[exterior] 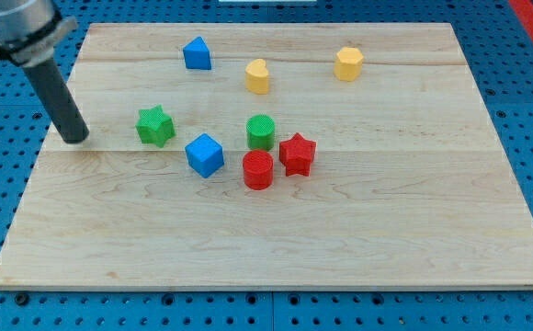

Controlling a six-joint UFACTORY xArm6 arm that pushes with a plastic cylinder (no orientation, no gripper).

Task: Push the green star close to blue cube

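The green star [155,125] lies on the wooden board at the view's left of centre. The blue cube [205,154] sits just to its lower right, a small gap between them. My tip [75,139] rests on the board to the left of the green star, about a block's width or two away, not touching it. The dark rod rises from the tip toward the view's top left corner.
A green cylinder [260,131], a red cylinder [258,170] and a red star [297,154] cluster right of the blue cube. A blue house-shaped block [197,53], a yellow heart-like block [257,76] and a yellow hexagon [348,63] lie near the top. The board's left edge [37,165] is close to my tip.
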